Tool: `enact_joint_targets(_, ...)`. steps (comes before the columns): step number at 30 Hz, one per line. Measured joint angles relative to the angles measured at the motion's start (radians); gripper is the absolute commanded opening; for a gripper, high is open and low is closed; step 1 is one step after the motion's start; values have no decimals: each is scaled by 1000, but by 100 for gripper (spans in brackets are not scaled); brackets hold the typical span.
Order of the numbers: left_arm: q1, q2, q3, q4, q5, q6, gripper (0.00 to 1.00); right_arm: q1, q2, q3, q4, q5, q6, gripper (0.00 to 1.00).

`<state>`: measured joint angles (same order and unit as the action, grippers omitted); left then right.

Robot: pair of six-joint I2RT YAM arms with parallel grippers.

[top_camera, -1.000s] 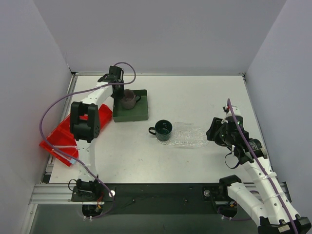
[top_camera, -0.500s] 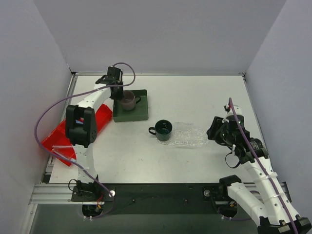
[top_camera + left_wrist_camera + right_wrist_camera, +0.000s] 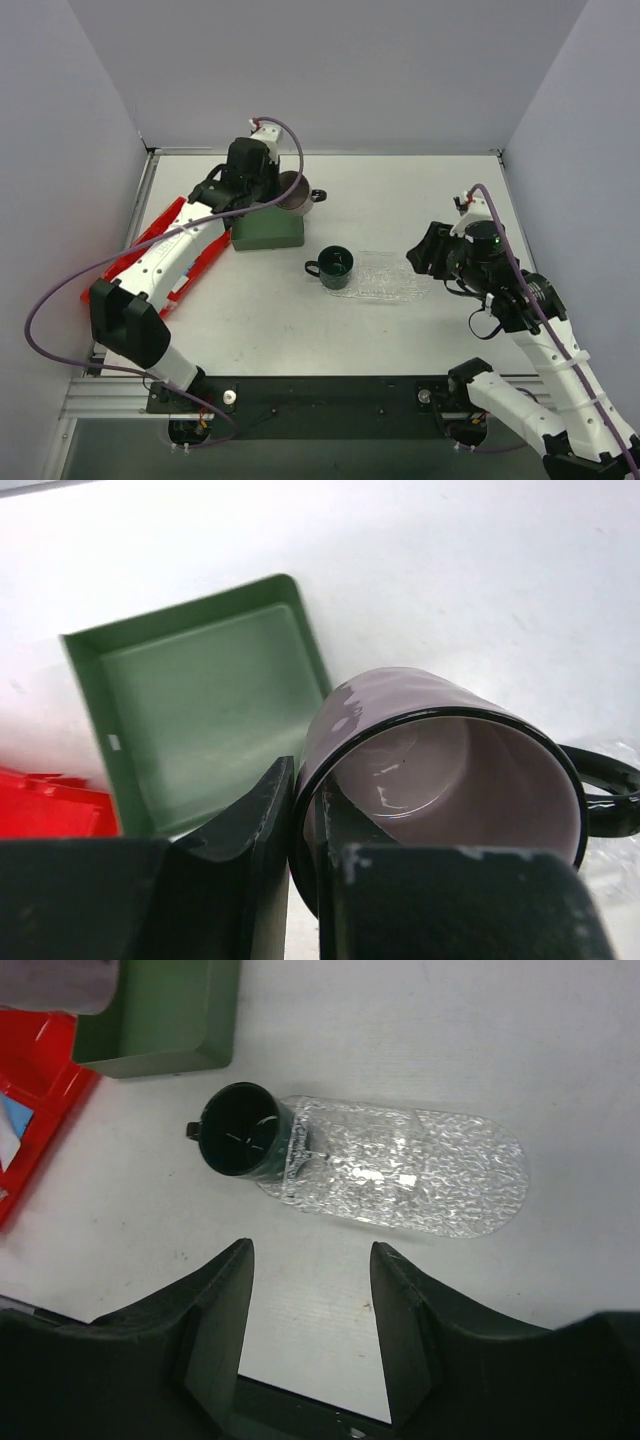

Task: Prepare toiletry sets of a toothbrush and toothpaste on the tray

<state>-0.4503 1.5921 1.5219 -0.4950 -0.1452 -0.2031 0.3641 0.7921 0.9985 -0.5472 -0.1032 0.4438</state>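
Spanning the scene, the white table [image 3: 300,320] carries a red bin [image 3: 35,1080] at its left edge. Near centre lies the tray [image 3: 430,1175], flat, with a dark green mug [image 3: 240,1132] standing on its left end. The green box [image 3: 200,700] sits between bin and tray. Left gripper [image 3: 305,820]: jaws nearly closed, pinching the rim wall of a mauve mug [image 3: 440,770], one finger inside, one outside; mug tilted, over the box's far right corner. Right gripper [image 3: 310,1290]: jaws about half open, holding nothing, hovering near the tray's right end.
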Motion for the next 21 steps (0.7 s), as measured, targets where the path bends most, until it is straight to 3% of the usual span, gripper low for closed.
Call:
enact_joint_targets(10, -141, -45, -154, 26, 45, -40, 0, 371, 240, 241, -4, 240, 54, 50)
enact_joint_targets(21, -231, -89, -175, 38, 47, -55, 0, 482, 508, 366, 24, 353, 54, 48)
